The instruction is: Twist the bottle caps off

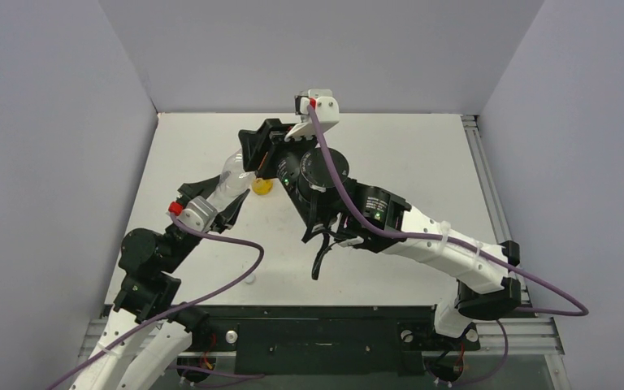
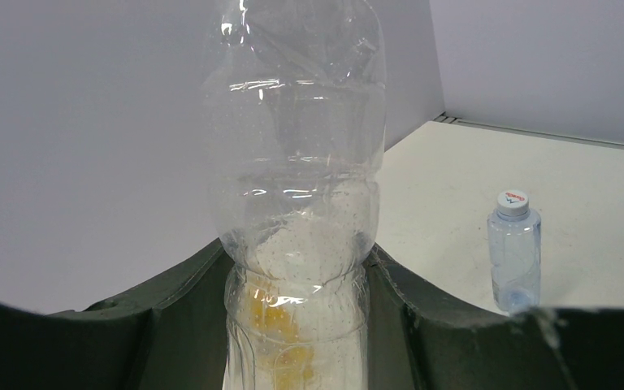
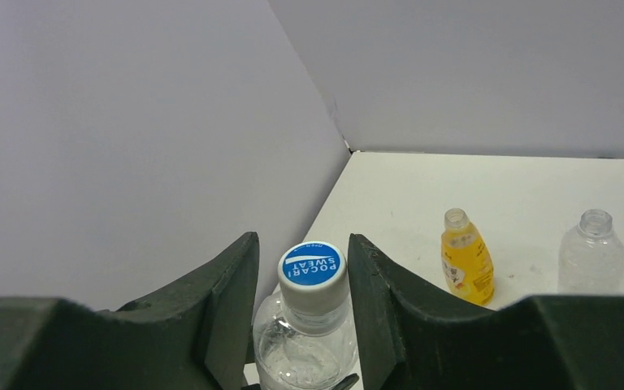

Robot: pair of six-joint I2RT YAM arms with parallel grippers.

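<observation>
The white table [image 1: 422, 162] lies before me, with grey walls [image 1: 317, 49] on three sides. Over its left half my left pincer [image 1: 209, 205] is clamped tight round the lower body of the large clear bottle [image 2: 292, 162]. It holds the bottle tilted, neck pointing away from me and to the right. My right pincer [image 3: 303, 272] straddles that bottle's blue-topped cap [image 3: 313, 270], marked POCARI SWEAT. One finger looks to be against the cap and a sliver of gap shows beside the other, so I cannot tell whether I am pinching it. Beyond, on the table, stand the yellow-orange bottle [image 3: 466, 268] and, near its right, a clear uncapped bottle [image 3: 591, 253], both with bare necks. Elsewhere on the table stands a short clear bottle [image 2: 513, 264], its white cap [image 2: 513, 201] on.
</observation>
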